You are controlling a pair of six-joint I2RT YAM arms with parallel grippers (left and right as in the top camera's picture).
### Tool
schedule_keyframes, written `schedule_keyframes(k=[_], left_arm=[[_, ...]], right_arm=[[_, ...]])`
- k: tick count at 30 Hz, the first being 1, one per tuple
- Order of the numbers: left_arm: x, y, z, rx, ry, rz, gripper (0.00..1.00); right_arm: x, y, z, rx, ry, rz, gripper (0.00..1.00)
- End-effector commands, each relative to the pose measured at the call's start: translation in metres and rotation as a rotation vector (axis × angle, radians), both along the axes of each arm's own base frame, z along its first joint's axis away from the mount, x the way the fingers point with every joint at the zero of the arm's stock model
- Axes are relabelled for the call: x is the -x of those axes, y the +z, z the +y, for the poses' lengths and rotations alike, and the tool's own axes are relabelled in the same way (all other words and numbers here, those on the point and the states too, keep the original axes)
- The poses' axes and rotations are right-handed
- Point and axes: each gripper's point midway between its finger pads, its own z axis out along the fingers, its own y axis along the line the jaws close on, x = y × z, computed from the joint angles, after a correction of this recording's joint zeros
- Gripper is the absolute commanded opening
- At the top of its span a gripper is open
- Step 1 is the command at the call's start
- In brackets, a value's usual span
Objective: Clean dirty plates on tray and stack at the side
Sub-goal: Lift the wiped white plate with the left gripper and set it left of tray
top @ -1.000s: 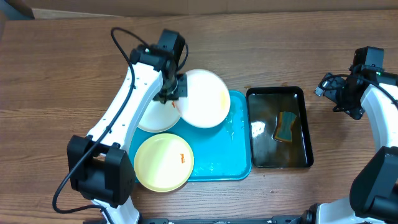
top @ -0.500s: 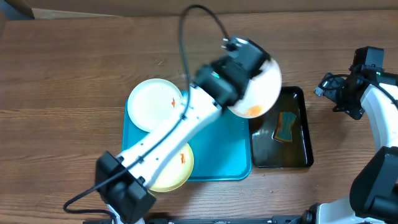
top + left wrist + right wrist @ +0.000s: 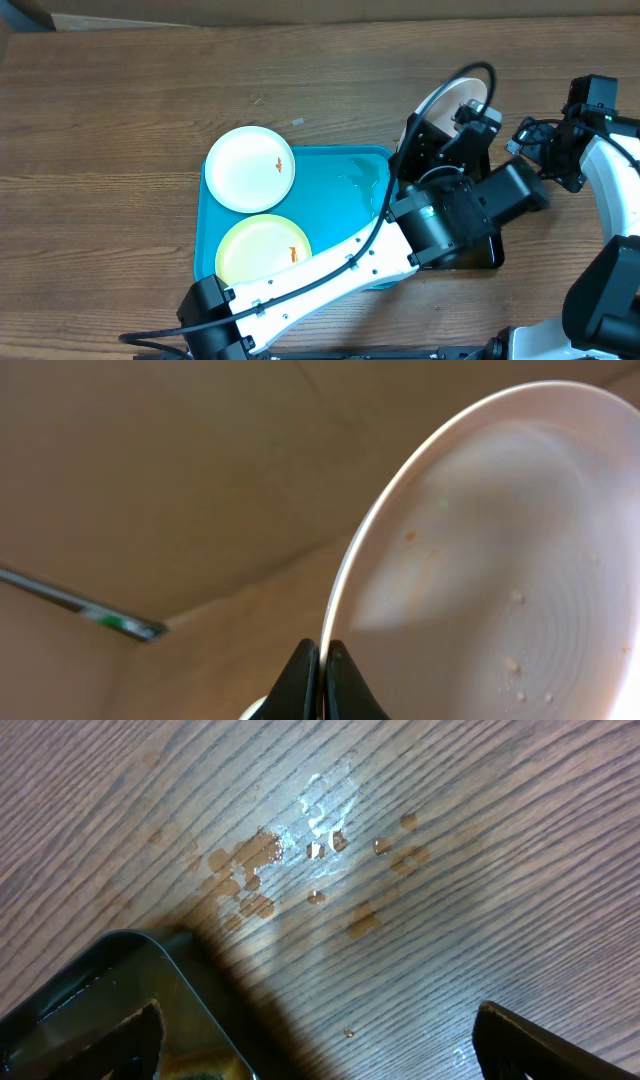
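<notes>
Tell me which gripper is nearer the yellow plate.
Left. The left gripper, shut on a white plate, is up-right of the yellow plate, beyond the tray; the right gripper sits farther right, open.

Smooth plastic plate (image 3: 500, 560), wood-grain table (image 3: 120, 100)

We see a brown wood-grain table (image 3: 110, 110) filling the overhead view, with a pale tan strip (image 3: 300, 7) along its far edge. Water droplets (image 3: 320, 820) glisten on the wood. In the left wrist view, plain beige panels (image 3: 150, 470) meet at seams.
</notes>
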Motion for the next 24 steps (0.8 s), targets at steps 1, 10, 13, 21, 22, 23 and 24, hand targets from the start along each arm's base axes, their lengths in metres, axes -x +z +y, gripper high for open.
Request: schedule_keyframes(k=[1, 10, 13, 21, 22, 23, 24], left_arm=[[0.002, 0.026, 0.008, -0.071, 0.060, -0.091, 0.04], [-0.002, 0.018, -0.002, -0.029, 0.004, -0.045, 0.04], [-0.005, 0.001, -0.009, 0.044, -0.043, 0.028, 0.04], [-0.025, -0.080, -0.005, 0.277, -0.070, 0.335, 0.04], [-0.030, -0.092, 0.002, 0.308, -0.044, 0.366, 0.04], [-0.040, -0.113, 0.016, 0.366, -0.001, 0.430, 0.04], [-0.044, -0.124, 0.023, 0.403, 0.012, 0.483, 0.04]], right_arm=[[-0.004, 0.005, -0.002, 0.002, -0.007, -0.018, 1.00], [-0.004, 0.005, -0.002, 0.002, -0.007, -0.018, 1.00], [-0.004, 0.005, -0.002, 0.002, -0.006, -0.018, 1.00], [-0.004, 0.005, -0.002, 0.002, -0.007, -0.018, 1.00], [-0.004, 0.005, -0.002, 0.002, -0.007, -0.018, 1.00], [-0.004, 0.005, -0.002, 0.002, -0.007, -0.018, 1.00], [-0.004, 0.005, -0.002, 0.002, -0.007, -0.018, 1.00]])
